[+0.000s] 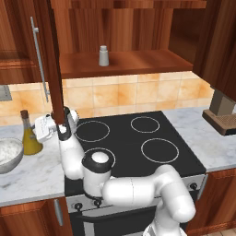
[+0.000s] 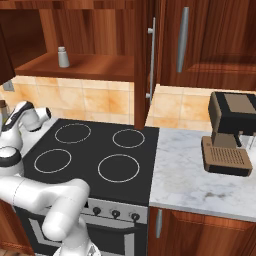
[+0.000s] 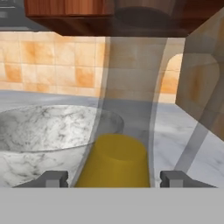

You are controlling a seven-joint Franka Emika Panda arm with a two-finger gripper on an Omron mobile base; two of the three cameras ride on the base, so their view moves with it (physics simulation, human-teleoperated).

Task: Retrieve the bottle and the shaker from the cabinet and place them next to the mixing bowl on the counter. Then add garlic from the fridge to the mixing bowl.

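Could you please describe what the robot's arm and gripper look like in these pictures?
The arm is made of rounded, glossy white segments joined by dark bands, with grey-white round caps on the joints. The links are thick and tubular, with smooth shells; no cables or markings are visible. The gripper ends in two small, blocky dark grey finger tips, seen in the hand view.

Bottle [image 1: 31, 138]: olive-yellow, upright on the counter [image 1: 32, 177], just beside the mixing bowl [image 1: 9, 154]. Shaker [image 1: 103, 56]: pale grey, upright on the open cabinet [image 1: 138, 62] shelf, well apart from both.
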